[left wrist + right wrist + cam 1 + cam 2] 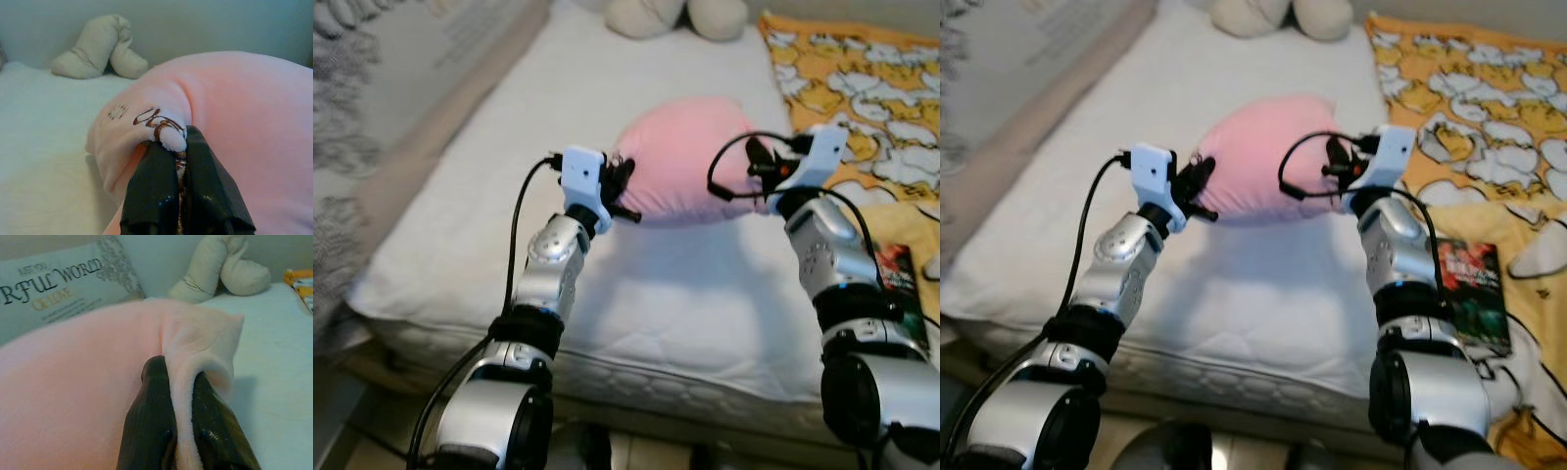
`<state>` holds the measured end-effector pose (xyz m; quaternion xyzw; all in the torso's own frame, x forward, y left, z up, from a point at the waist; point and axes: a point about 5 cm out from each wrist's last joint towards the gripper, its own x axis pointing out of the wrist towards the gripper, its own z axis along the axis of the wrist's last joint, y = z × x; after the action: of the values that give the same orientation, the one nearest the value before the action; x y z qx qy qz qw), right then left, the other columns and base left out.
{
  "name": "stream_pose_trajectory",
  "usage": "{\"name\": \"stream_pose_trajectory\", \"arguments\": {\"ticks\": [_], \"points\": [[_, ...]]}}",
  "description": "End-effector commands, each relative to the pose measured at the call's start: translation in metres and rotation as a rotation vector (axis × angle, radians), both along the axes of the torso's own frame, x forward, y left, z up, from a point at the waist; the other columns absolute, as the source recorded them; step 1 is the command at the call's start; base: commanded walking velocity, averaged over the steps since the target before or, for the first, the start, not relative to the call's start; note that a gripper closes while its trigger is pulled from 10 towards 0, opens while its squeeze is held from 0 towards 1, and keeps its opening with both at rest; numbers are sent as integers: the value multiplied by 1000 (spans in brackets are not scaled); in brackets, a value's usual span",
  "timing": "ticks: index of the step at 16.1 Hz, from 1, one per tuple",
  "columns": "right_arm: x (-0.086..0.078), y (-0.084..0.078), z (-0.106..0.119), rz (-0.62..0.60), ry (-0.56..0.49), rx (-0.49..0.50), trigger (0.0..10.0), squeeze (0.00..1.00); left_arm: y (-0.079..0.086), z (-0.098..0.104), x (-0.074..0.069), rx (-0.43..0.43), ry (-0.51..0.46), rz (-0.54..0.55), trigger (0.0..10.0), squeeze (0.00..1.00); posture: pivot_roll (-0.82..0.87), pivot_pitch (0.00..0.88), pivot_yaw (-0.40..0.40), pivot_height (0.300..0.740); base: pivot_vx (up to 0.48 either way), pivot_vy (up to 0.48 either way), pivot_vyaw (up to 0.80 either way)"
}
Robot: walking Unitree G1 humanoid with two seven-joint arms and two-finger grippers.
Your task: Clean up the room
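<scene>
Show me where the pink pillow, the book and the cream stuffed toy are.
pink pillow (690, 157), left eye view, middle of its top face.
book (1470, 294), right eye view, centre of its dark cover.
cream stuffed toy (641, 15), left eye view, its left rounded part.

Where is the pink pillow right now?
The pink pillow hangs above the mid-mattress, pinched at its corners by the left gripper and right gripper.

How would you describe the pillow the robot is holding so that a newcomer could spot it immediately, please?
Above the white mattress, midway across, hangs the pink pillow, pinched at its corners by the left gripper and right gripper. It is plain pink, unlike the cream plush toy and yellow patterned blanket.
</scene>
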<state>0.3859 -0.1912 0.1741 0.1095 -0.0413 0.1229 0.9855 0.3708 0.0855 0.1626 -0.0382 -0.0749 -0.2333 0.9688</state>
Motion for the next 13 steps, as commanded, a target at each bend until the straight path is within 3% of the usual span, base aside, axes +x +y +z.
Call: {"name": "stream_pose_trajectory", "arguments": {"ticks": [1, 7, 13], "points": [[-1, 0, 4, -20, -49, -11, 0, 43, 6, 11, 2, 21, -40, 2, 0, 0, -55, 0, 8, 740, 0, 458, 0], [-7, 1, -5, -17, -50, -20, 0, 55, -4, 0, 3, 39, 25, -24, 0, 0, -88, 0, 23, 740, 0, 449, 0], [-10, -12, -2, -27, -61, -34, 0, 59, -10, -1, 5, 13, 48, -15, 0, 0, -110, 0, 24, 740, 0, 428, 0]]}}
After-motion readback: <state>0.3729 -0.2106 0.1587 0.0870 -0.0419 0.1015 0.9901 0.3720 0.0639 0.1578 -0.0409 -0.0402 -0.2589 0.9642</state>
